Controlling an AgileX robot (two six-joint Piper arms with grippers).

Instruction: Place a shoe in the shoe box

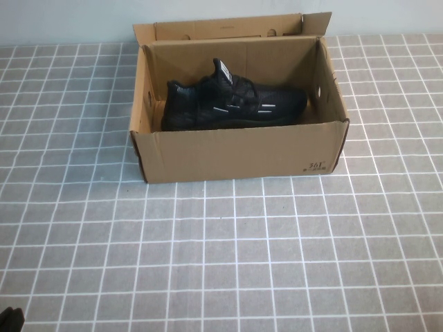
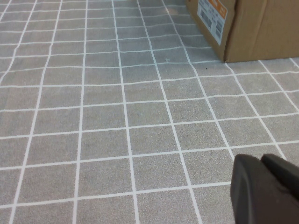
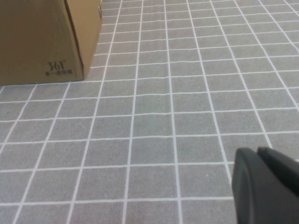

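Observation:
The black knit shoe (image 1: 232,104) lies on its side inside the open brown shoe box (image 1: 235,153), toe toward the right, white tongue label up. The box lid (image 1: 221,29) stands folded back behind it. My left gripper (image 2: 261,161) is shut and empty, low over the tablecloth well short of the box corner (image 2: 261,28); a bit of it shows at the high view's near left corner (image 1: 10,319). My right gripper (image 3: 257,151) is shut and empty, also near the table's front, away from the box's printed corner (image 3: 37,42). It is out of the high view.
A grey cloth with a white grid (image 1: 228,256) covers the whole table. The box stands at the back middle, near the pale wall (image 1: 69,21). A white and orange label (image 2: 211,16) is on the box's left end.

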